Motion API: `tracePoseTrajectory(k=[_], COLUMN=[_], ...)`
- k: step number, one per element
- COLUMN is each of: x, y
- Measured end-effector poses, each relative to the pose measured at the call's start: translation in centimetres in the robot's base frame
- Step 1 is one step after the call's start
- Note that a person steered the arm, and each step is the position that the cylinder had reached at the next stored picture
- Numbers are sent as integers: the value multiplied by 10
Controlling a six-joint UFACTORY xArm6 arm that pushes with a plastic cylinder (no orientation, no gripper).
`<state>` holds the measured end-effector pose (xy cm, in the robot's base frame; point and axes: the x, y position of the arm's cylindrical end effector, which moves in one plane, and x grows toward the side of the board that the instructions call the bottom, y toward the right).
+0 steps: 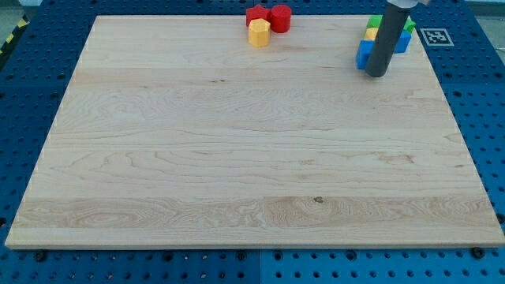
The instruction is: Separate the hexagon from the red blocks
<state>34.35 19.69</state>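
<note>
A yellow hexagon block (259, 33) sits at the view's top centre of the wooden board (237, 158). It touches two red blocks: a red block of unclear shape (256, 13) just above it and a red cylinder (280, 17) to its upper right. My tip (377, 74) rests on the board at the view's top right, far to the right of the hexagon. It stands right beside a cluster of blocks there: a blue block (364, 54) at its left, a yellow block (370, 35), a green block (373, 22) and another blue block (403, 41), partly hidden by the rod.
A second green block (409, 24) shows at the right of the rod. A fiducial marker (433, 36) lies off the board's top right corner. Blue perforated table (489, 118) surrounds the board.
</note>
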Motion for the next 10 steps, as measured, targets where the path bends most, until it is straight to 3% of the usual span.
tracePoseTrajectory(k=[2,3,5,7,10], x=[9,31,-9,-20,-78], y=[-5,-35,-97,-97,-78])
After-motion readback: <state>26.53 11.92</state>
